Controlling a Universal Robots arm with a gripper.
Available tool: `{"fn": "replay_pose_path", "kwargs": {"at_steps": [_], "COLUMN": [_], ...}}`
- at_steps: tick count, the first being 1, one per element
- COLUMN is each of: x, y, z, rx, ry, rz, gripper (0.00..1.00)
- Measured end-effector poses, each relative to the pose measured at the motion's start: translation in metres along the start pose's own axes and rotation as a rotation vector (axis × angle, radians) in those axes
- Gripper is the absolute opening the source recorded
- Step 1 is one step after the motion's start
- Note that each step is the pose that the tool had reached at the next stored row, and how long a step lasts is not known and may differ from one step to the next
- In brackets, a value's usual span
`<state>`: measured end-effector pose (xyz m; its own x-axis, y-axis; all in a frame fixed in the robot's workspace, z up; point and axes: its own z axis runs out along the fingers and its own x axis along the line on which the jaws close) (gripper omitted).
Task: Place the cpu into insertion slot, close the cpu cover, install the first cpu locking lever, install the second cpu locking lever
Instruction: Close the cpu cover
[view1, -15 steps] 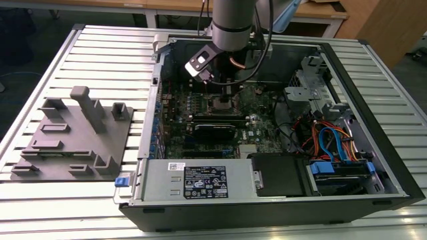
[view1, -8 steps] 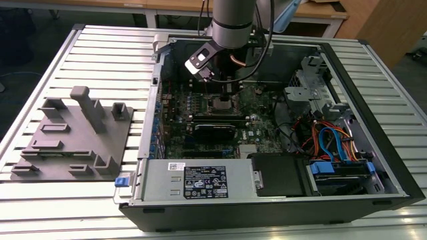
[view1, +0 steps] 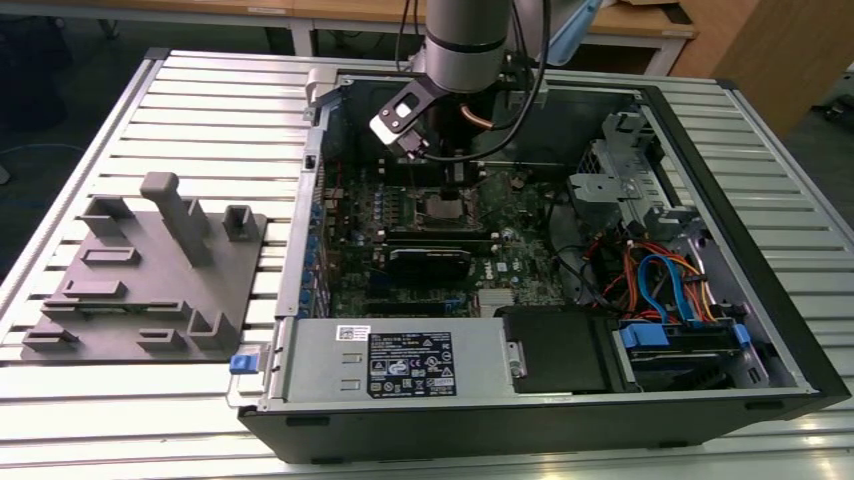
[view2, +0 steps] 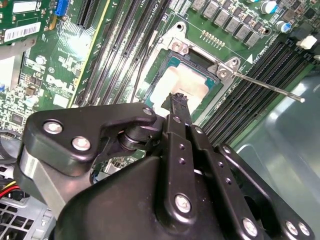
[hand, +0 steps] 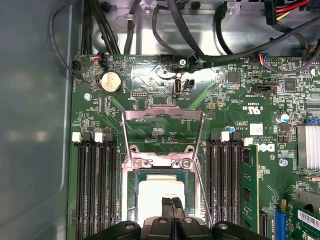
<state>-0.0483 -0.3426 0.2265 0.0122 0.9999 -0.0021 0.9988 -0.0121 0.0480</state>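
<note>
Pincer (hand: 172, 201) closed above cpu (hand: 159, 192) — cpu cover (hand: 163, 114) standing open.

The arm (view1: 466, 30) is a smooth silver-grey cylinder ringed by a dark band, with black cables (view1: 539, 75) looping beside it. Below it sits a pale grey bracket (view1: 398, 112) with a dark face, possibly a camera mount. The gripper (view2: 177, 100) is matte black in both wrist views, with rounded linkage bars and a bulky glossy housing. Silver screws (view2: 52, 127) stud the joints, 2 on the wide link, and small holes run down the 2 slim fingers (view2: 176, 112).
</note>
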Motion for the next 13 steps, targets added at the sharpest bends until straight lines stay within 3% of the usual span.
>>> {"fn": "replay_pose_path", "kwargs": {"at_steps": [13], "x": [-0.0001], "y": [0.0002], "z": [-0.0001], "rx": [0.0005], "ry": [-0.0004], "rz": [0.0], "gripper": [0.11]}}
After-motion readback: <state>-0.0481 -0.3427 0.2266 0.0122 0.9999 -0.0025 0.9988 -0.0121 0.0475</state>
